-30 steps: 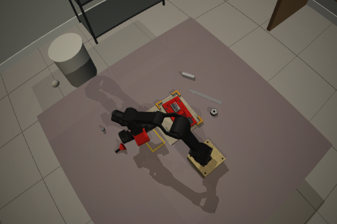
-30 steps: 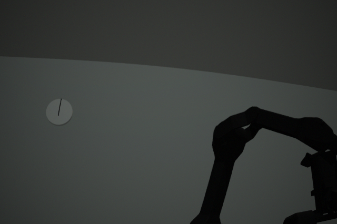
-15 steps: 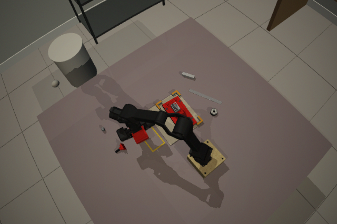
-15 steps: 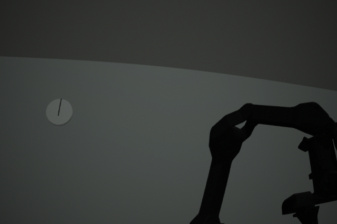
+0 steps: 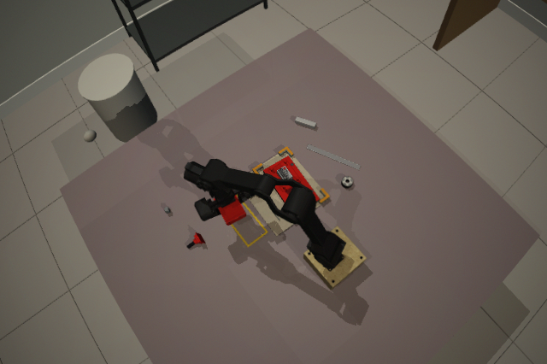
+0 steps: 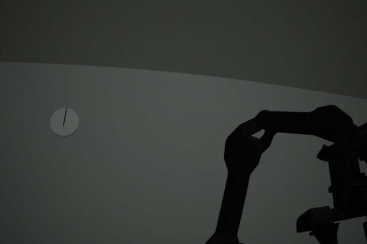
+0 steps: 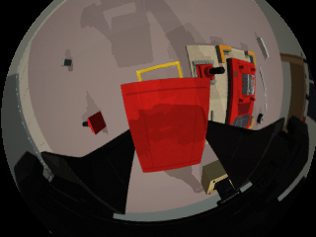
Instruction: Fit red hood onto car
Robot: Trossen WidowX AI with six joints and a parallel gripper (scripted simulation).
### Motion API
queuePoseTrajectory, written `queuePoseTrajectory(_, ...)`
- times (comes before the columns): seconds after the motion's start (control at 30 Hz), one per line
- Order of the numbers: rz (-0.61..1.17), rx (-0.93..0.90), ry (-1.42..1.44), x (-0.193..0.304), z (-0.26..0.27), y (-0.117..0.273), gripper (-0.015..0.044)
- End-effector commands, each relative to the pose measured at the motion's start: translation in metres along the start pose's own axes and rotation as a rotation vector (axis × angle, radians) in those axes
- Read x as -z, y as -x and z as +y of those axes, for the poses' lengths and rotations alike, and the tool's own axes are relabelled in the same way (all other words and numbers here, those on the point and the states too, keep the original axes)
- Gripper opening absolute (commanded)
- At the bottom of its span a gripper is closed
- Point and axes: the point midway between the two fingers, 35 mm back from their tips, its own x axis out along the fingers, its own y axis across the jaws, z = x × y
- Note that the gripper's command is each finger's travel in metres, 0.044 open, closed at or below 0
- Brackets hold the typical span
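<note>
One red hood [image 5: 232, 211] [image 7: 167, 125] is clamped between the jaws, raised over the mat. Beyond them, right in the wrist view, lies the chassis [image 5: 289, 176] [image 7: 241, 94]. No writing legible; a round clock [image 6: 64, 121] hangs on the pale wall [image 6: 133, 146].

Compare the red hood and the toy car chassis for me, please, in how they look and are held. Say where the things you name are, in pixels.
The hood [image 5: 232, 211] [image 7: 167, 125] is gripped between the fingers, while the chassis [image 5: 304, 184] [image 7: 236, 94] sits in the jig. The hood shows a plain, broad panel; the chassis carries a grey engine block and raised pegs. Both are red.
</note>
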Motion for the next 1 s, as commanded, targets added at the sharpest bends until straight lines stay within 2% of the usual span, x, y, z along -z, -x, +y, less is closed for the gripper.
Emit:
queuePoseTrajectory(0.0,-0.002,-0.004,0.006,-0.008,-0.013,0.001,0.0)
queuePoseTrajectory(0.97,-0.008,0.004,0.027,-0.042,-0.115,0.002,0.0)
